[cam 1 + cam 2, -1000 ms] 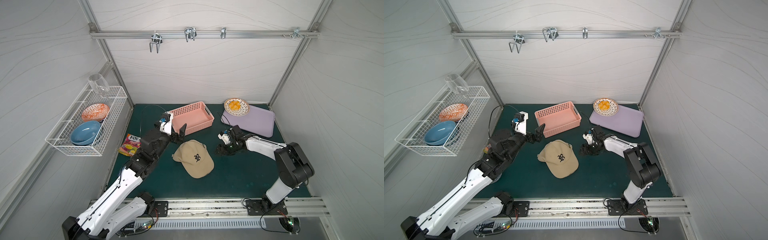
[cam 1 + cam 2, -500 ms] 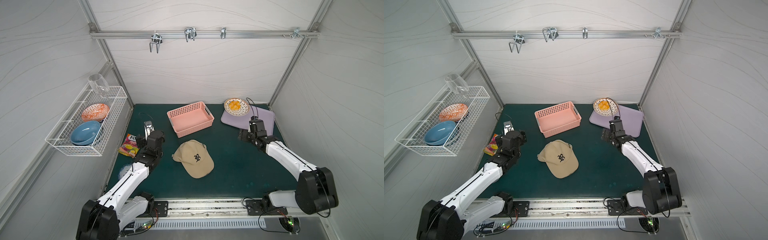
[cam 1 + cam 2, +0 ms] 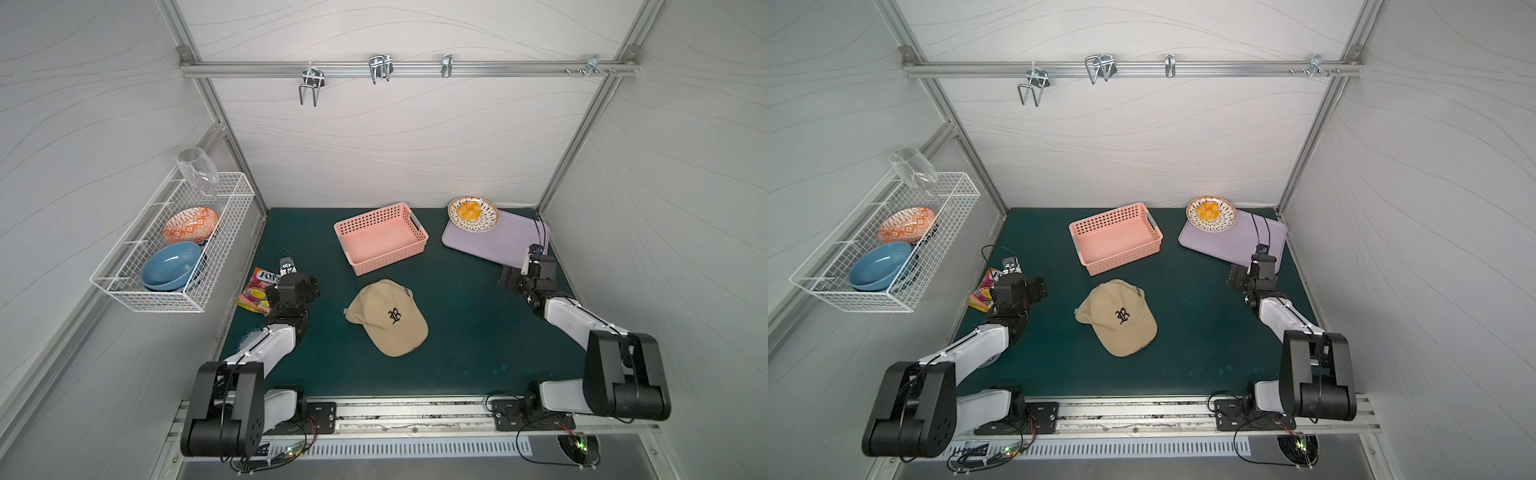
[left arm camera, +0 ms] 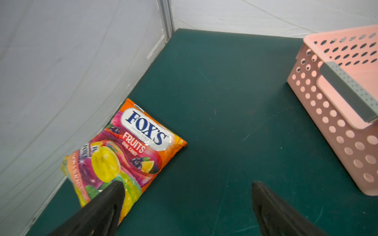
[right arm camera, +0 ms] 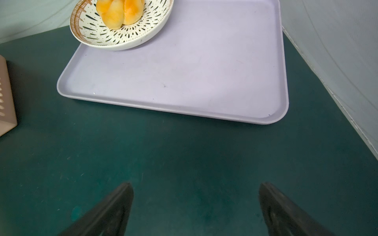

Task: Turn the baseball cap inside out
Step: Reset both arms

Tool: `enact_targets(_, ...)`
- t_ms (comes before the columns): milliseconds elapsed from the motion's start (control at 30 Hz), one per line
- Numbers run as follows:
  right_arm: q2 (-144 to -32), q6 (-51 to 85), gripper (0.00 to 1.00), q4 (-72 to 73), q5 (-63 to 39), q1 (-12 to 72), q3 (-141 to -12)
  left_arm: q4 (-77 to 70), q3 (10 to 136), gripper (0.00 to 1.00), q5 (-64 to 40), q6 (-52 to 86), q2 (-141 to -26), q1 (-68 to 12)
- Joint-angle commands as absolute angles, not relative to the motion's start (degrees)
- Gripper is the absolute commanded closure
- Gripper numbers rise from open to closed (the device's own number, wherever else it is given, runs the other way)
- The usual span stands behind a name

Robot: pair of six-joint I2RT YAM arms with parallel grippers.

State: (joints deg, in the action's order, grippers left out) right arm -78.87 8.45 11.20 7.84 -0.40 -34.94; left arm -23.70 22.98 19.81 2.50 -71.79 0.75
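One baseball cap [image 3: 386,318] lies crown-up between two pincers, the left pincer [image 4: 187,183] and right pincer [image 5: 196,185] both gaping, empty.

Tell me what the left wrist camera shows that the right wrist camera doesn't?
Only the left wrist view: a bright candy bag lying by the wall, and the left gripper, open. Only the right wrist view: a purple tray with a spotted plate of yellow food on its corner, and the right gripper, open. Both: the green mat, pale walls and the pink basket, just a corner of it in the right wrist view. Neither shows the cap.
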Motion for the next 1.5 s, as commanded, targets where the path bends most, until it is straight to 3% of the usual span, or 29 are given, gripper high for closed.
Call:
enact_targets(0,-80.89,5.21,0.01,25.78,4.81,-1.09,-32.13,-37.44,21.9,0.0,12.17,-0.56,-74.84,2.0)
enact_targets(333,-87.61,3.99,0.01,45.41,-0.17,-2.28,-24.12,-43.03,19.42,0.0,2.08,0.31,-75.95,3.59)
enact_targets(467,-88.81,3.67,0.01,45.75,-0.07,-1.96,-24.35,-57.49,15.58,0.0,-1.04,1.3,-81.47,3.6)
enact_targets(667,-88.92,3.0,0.01,44.3,3.56,-0.35,-25.04,-62.02,17.6,0.0,-1.98,0.62,-89.27,3.58)
enact_targets(867,-88.95,2.46,0.01,43.68,4.61,0.35,-25.49,-51.58,21.56,0.0,2.95,2.78,-88.03,3.6)
enact_targets(1467,-88.97,2.38,0.01,43.64,4.96,0.43,-25.51,-50.63,22.32,0.0,3.3,2.72,-88.42,3.52)
